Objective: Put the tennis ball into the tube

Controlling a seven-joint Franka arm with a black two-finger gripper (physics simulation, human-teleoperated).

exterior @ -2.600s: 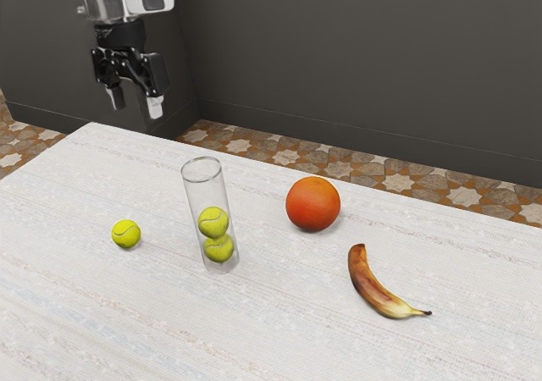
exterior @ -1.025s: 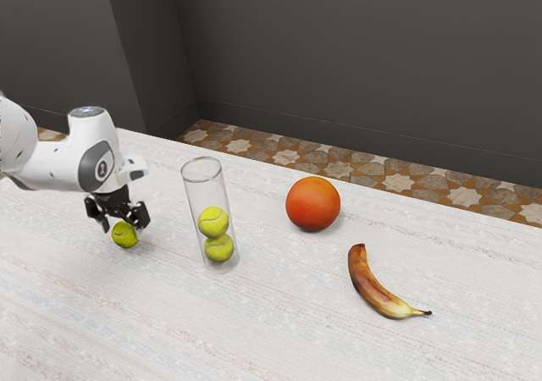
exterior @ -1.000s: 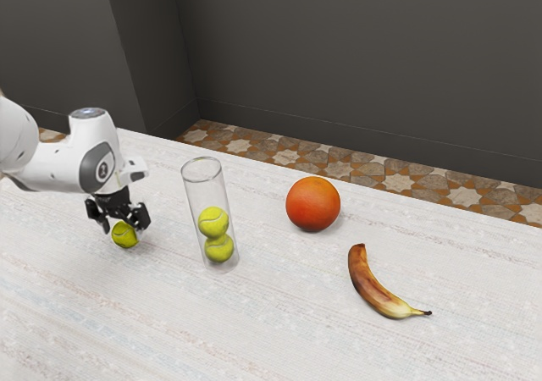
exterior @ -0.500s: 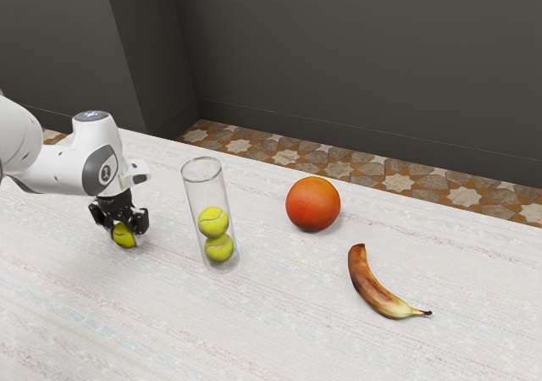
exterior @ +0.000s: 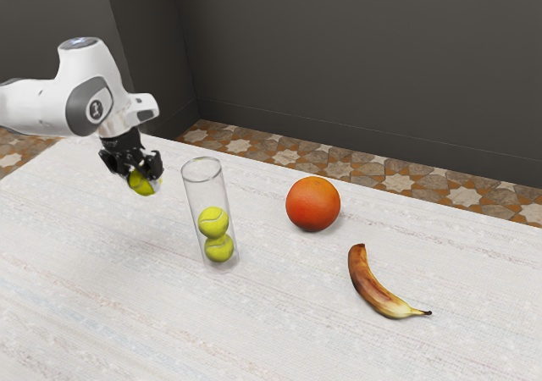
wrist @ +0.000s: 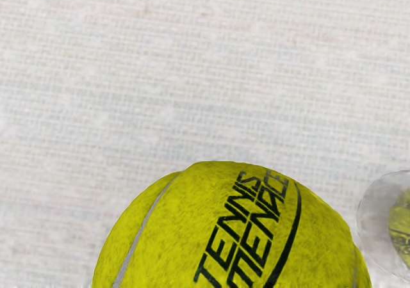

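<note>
Tennis ball (wrist: 230, 227) lifted, seemingly gripped in pincer (exterior: 145, 181)

Cut-off tube (wrist: 372, 221), apparently, in wrist view

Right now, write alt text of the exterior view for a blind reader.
A black two-finger gripper holds a tennis ball above a whitish table, beside a clear tube with two tennis balls stacked inside. An orange and a browned banana lie toward the exterior view's right.
</note>
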